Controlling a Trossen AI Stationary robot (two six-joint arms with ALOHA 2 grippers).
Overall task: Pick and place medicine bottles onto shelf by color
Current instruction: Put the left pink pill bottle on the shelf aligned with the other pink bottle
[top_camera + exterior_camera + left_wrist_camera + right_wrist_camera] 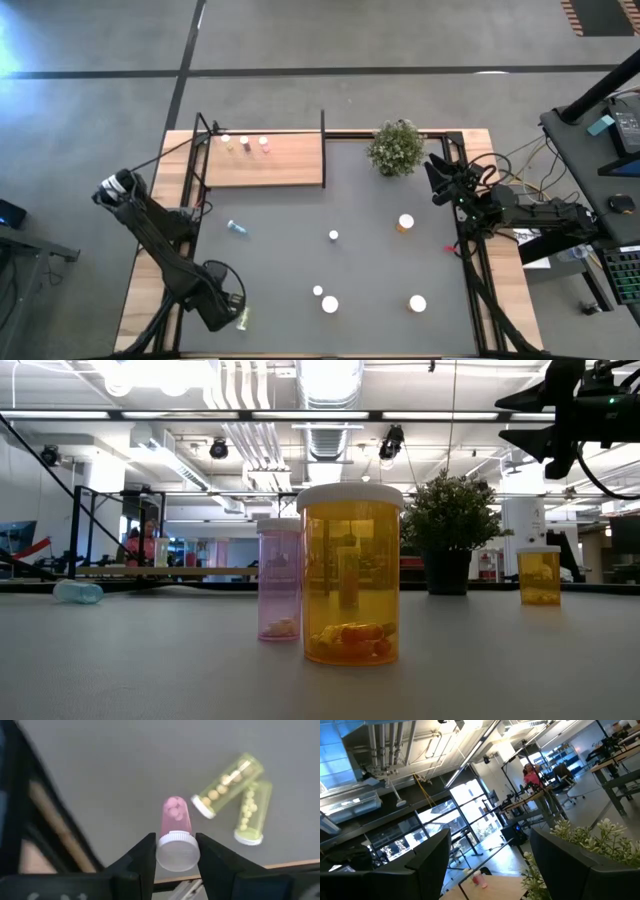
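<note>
My left gripper [176, 846] is at the table's near left corner [226, 310], pointing down and shut on a small pink bottle [175, 814] with a white cap. Two yellow-green bottles [227, 785] [251, 812] lie on their sides on the dark tabletop just beside it. The light-wood shelf [268, 162] stands at the far left with three small bottles [245, 143] on its far edge. My right gripper [490, 865] is held open in the air at the table's right edge [440, 182], with nothing between its fingers. My left gripper pinches the pink bottle's white cap [163, 852] between its two fingers, one on each side. The fingers come from above, pointing down. The bottle's body points away below the cap toward the tabletop. I cannot tell whether its bottom touches the table.
A bluish bottle [237, 228] lies left of the table's middle. Several white-capped bottles stand around the middle and near right, among them an orange one [405, 223] and a big orange one [350, 575] beside a pink one [279, 580]. A bushy potted plant [396, 147] stands at the far edge.
</note>
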